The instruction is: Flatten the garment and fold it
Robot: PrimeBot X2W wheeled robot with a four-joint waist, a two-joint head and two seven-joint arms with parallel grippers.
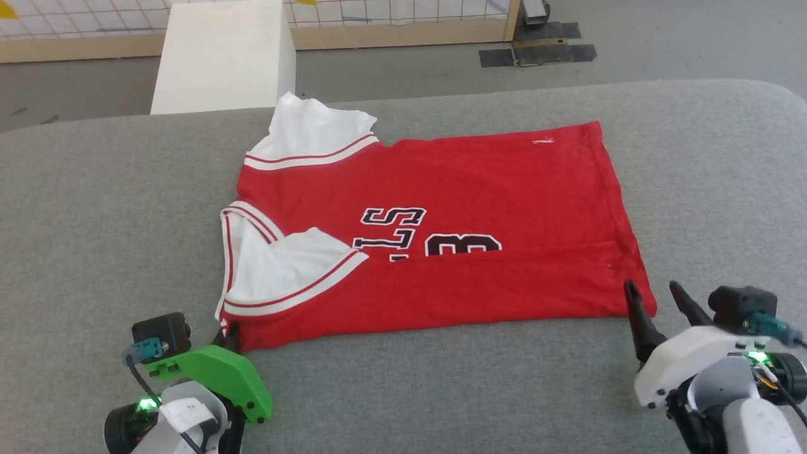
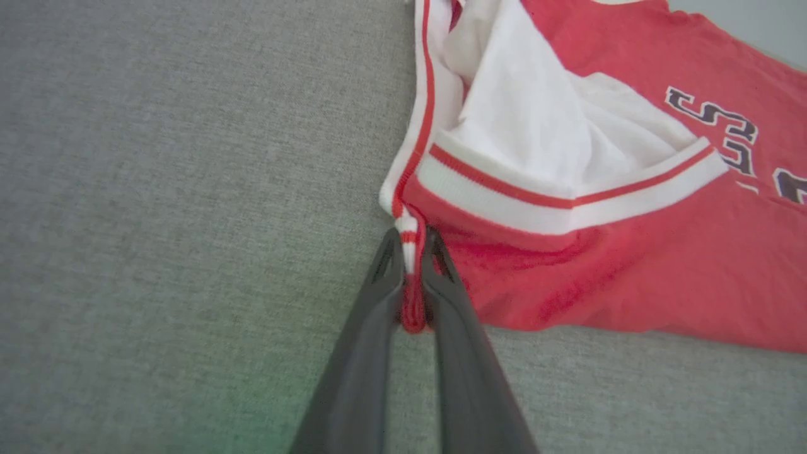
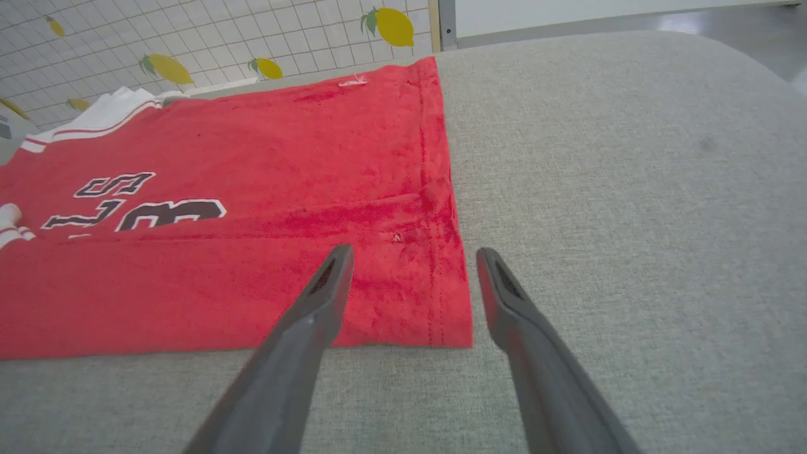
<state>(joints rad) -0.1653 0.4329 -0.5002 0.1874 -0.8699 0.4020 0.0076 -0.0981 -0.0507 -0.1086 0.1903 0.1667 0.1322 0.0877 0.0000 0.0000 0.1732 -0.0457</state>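
The garment (image 1: 454, 252) lies mostly flat on the grey padded table (image 1: 94, 221). Its striped trim corner is pinched between the pressed-together jaws of the left gripper (image 2: 413, 243). Its hem corner sits between the spread jaws of the right gripper (image 3: 413, 255).

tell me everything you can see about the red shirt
The shirt is soft bright red fabric with white sleeves, red-and-white striped trim and dark, white-edged lettering. It lies mostly flat on the grey surface, sleeves toward the robot's left, hem toward its right; a near strip looks folded over, cutting off the lettering, and the near sleeve is rumpled. The left pincer is shut on its near left corner at the striped trim. The right pincer stands open at the near hem corner, contact unclear.
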